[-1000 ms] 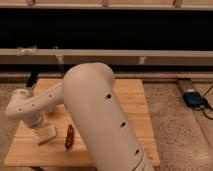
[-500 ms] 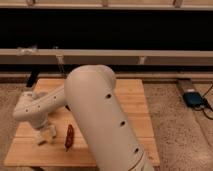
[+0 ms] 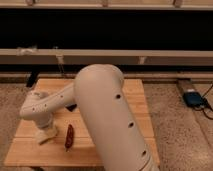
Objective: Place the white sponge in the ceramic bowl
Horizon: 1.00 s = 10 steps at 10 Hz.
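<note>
- Camera view: the gripper (image 3: 44,128) hangs at the end of the bulky pale arm (image 3: 105,115), low over the near left part of the wooden surface (image 3: 136,95) and pointing down.
- The white sponge (image 3: 46,136) lies straight beneath it, so the approach is vertical. Only the sponge's lower edge shows past the wrist, and its long side seems to run left to right.
- Whether the gripper is closed on the sponge cannot be told, because the wrist hides that.
- A dark red oblong thing (image 3: 69,137) lies just beside the sponge, toward the picture's right and apart from it.
- The ceramic bowl is not in sight, perhaps behind the arm, so I cannot tell which way the carry must go.
</note>
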Each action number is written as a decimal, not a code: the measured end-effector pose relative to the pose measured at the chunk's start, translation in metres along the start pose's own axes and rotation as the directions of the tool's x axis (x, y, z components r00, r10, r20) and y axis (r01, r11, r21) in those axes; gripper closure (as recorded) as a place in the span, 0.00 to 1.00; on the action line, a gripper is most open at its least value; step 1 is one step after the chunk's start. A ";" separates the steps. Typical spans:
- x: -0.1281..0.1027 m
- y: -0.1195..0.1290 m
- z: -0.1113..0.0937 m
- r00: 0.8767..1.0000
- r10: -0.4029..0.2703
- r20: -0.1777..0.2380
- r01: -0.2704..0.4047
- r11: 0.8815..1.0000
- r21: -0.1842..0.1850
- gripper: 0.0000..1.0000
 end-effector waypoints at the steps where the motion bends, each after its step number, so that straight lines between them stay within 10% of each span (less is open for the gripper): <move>1: 0.004 0.001 -0.004 1.000 0.000 0.020 0.000 1.000 -0.004 0.81; 4: 0.016 0.000 -0.045 0.994 0.011 0.105 -0.012 1.000 0.007 1.00; 10: 0.095 -0.018 -0.160 0.962 0.099 0.256 -0.125 0.988 0.087 1.00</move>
